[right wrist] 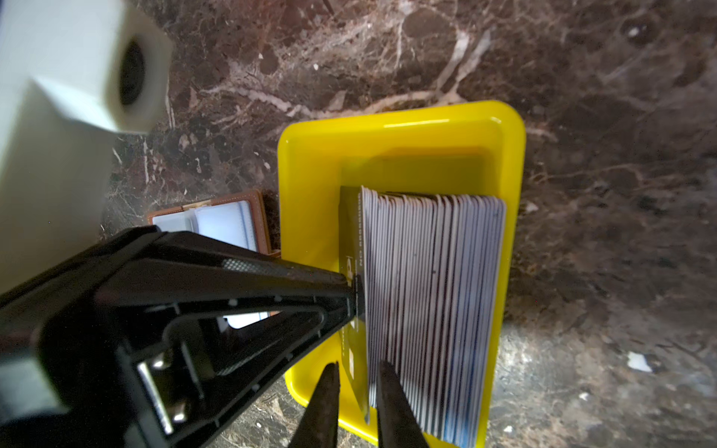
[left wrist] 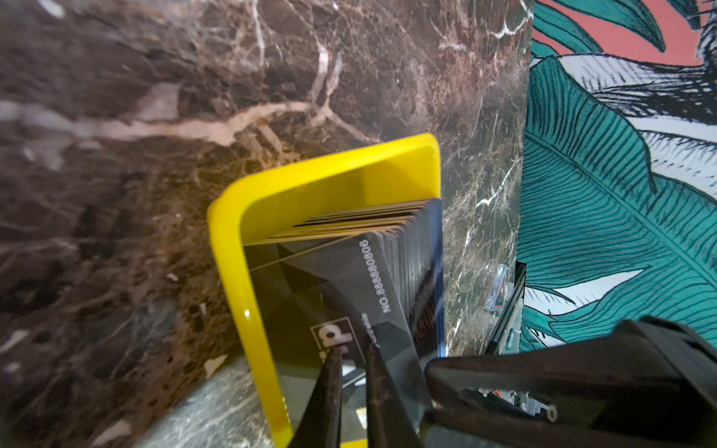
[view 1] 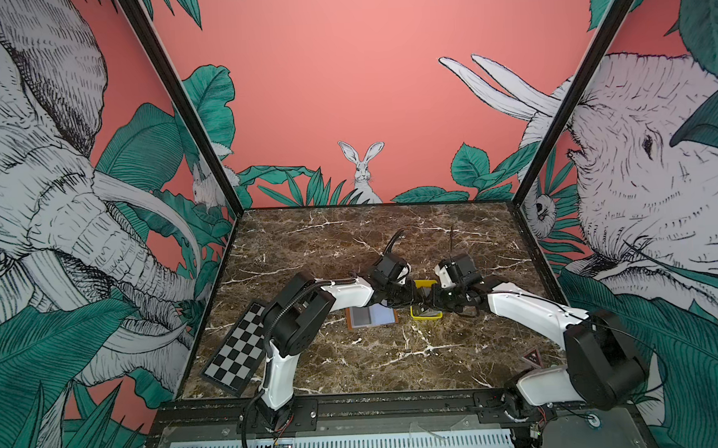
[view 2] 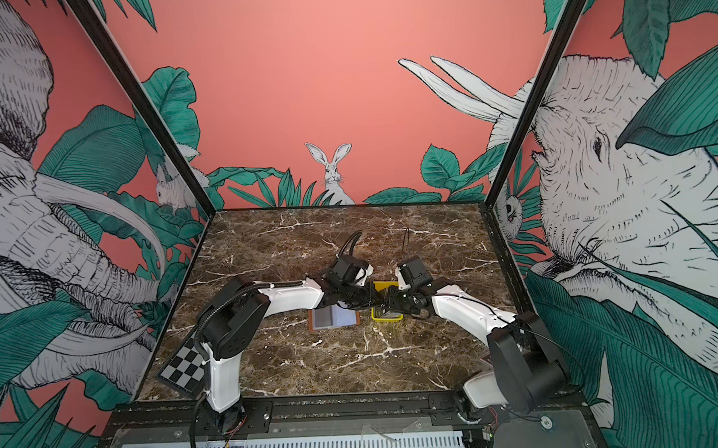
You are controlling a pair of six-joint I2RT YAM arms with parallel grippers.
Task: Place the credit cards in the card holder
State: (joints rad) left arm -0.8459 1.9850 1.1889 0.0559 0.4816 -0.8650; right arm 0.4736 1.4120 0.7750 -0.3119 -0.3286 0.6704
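Closest to the arm bases, a checkerboard panel (view 1: 234, 355) leans at the table's left edge, and a small red triangle sign (view 1: 531, 357) sits on the right, partly hidden by the right arm.

Further in, the card holder (view 1: 372, 317) lies open and flat on the marble table (view 1: 350, 242). Its tan leather border faces up around clear greyish sleeves. Just beside it on its right is a yellow tray (right wrist: 388, 116). The credit cards (right wrist: 434, 291) stand inside the tray on their long edges, packed in a row with their pale edges up.

Both arms reach in from opposite sides and meet over the tray. The front card (right wrist: 351, 232), which has a dark face and white lettering, is tipped slightly away from the rest of the row. The left gripper (left wrist: 353, 357) has its fingertips pressed together on that card's upper edge. The right gripper (right wrist: 359, 372) straddles the same card near one end with only a narrow gap between its fingers. The pictures do not show whether its pads actually press on the card.

Beyond the grippers the marble runs bare to the back wall, where a painted rabbit (view 1: 363, 170) sits among green leaves on coral pink.
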